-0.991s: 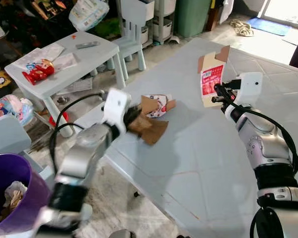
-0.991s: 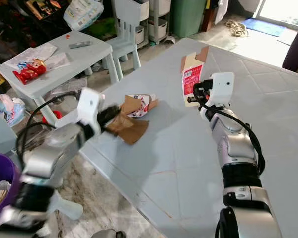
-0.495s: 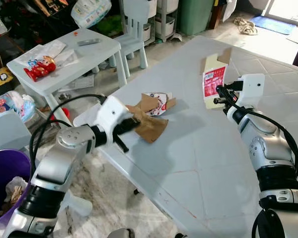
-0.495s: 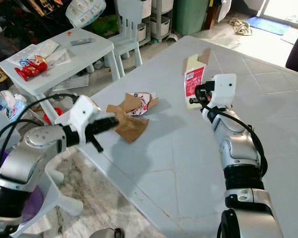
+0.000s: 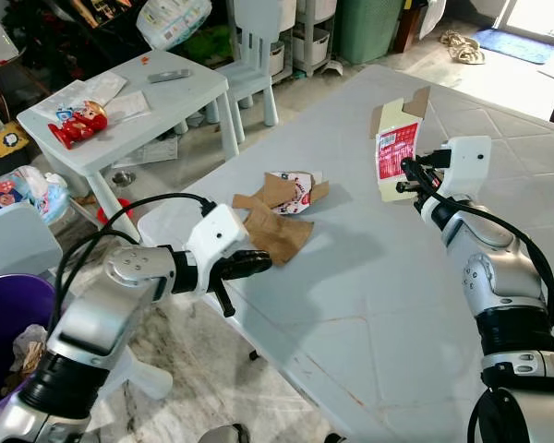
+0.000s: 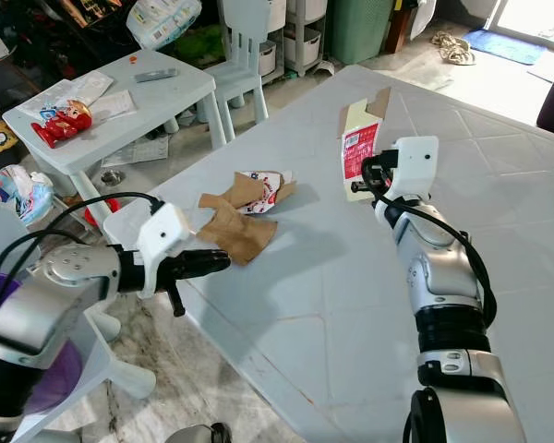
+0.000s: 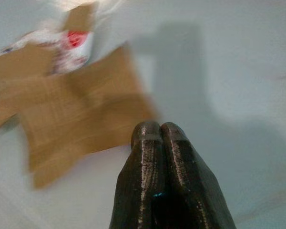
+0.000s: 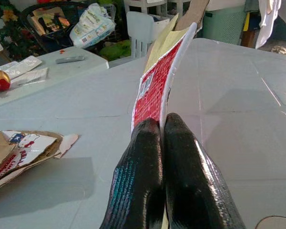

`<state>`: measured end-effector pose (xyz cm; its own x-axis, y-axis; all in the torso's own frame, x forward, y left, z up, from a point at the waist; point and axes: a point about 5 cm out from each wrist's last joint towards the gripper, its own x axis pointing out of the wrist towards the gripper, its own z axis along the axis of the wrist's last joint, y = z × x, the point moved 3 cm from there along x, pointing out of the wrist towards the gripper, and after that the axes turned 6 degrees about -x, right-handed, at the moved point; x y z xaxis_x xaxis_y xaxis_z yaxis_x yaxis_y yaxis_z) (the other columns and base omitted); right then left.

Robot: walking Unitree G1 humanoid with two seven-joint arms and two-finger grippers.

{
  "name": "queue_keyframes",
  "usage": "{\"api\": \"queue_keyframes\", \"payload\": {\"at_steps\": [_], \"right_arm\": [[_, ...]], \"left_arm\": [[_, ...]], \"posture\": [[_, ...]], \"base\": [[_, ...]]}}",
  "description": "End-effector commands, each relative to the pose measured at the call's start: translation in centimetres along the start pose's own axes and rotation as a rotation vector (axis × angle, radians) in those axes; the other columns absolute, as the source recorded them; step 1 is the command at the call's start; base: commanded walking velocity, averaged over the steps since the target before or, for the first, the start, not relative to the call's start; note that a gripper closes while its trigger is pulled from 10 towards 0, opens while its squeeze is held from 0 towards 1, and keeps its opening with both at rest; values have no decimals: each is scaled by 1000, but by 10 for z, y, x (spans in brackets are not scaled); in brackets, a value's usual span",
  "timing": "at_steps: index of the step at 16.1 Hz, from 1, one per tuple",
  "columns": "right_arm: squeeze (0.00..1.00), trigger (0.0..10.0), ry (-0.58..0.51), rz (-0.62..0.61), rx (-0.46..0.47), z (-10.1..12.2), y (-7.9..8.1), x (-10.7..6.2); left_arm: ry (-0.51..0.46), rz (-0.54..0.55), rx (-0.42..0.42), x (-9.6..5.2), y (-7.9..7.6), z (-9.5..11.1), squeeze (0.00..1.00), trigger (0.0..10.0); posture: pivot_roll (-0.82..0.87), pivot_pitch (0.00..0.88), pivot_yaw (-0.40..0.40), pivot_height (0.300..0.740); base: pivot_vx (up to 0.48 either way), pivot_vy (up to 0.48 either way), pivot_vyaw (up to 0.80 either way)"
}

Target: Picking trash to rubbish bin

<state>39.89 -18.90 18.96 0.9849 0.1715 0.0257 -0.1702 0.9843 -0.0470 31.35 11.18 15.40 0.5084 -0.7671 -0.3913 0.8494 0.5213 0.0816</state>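
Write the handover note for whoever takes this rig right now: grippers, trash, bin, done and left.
Right gripper: shut on the red-and-white carton, held upright above the grey table.
Left gripper: shut, empty, at the table's near edge beside the flattened brown cardboard.
A torn printed box lies touching the cardboard's far side.
Purple bin stands on the floor to the robot's left, some trash already inside.
Done: carton picked up.
Left: bin the carton, then cardboard and box.
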Motion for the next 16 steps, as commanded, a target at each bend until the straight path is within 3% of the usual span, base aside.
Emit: {"api": "queue_keyframes", "payload": {"at_steps": [1, 2, 5, 7, 9, 10, 13, 16], "right_arm": [[0, 0, -9, 1, -7, 5, 1, 2], [0, 0, -9, 3, -7, 5, 2, 3], [0, 0, -11, 3, -8, 5, 1, 3], [0, 0, -13, 2, -7, 6, 2, 3], [0, 0, -14, 3, -6, 6, 3, 4], [0, 0, -17, 4, -5, 6, 3, 4], [0, 0, -21, 5, -4, 7, 4, 6], [0, 0, -20, 4, -6, 6, 5, 6]], "left_arm": [[17, 70, 26, 2, 10, -4, 75, 10000], [-2, 98, 11, 3, 15, -3, 1000, 10000], [-58, 178, 14, 2, 24, 5, 1000, 10000], [-224, 370, 84, -3, 42, 31, 1000, 10000], [-289, 433, 64, -5, 48, 37, 1000, 10000], [-349, 533, 76, -9, 55, 43, 1000, 10000], [-471, 730, 98, -15, 59, 46, 1000, 10000], [-527, 798, 86, -16, 57, 47, 1000, 10000]], "posture": [[37, 130, 5, 740], [37, 130, 5, 740], [36, 126, 5, 740], [37, 123, 4, 740], [37, 123, 4, 740], [39, 120, 4, 740], [40, 117, 1, 740], [40, 112, -2, 740]], "base": [[0, 0, 0], [0, 0, 0], [0, 0, 0], [0, 0, 0], [0, 0, 0], [0, 0, 0], [0, 0, 0], [0, 0, 0]]}}
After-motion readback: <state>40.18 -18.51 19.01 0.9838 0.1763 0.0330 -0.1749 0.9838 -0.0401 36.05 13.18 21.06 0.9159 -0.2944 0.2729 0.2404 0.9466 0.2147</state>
